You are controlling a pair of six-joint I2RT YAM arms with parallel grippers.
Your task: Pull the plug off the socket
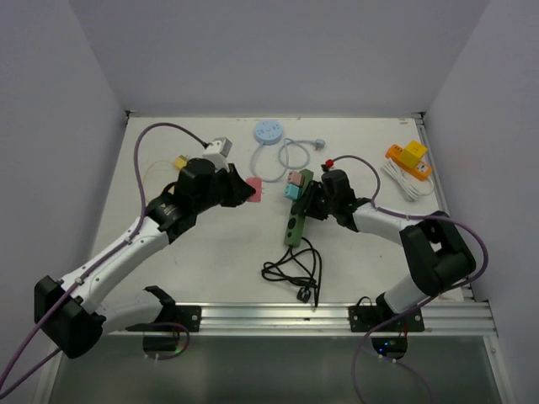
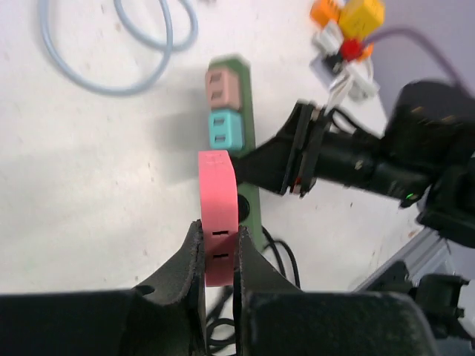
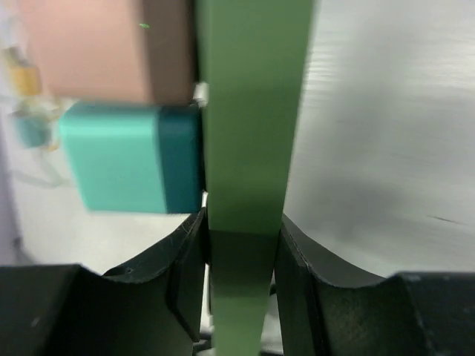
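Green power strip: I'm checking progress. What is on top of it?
A beige-pink plug and a teal plug sit in the green power strip. The left fingers hold a bright pink plug that hides part of its face in the left wrist view.

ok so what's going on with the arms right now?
The right gripper is clamped on the green power strip. The left gripper holds a pink plug off to the side of the strip, so that one is out. A teal plug and a paler pink plug sit in the strip's sockets.
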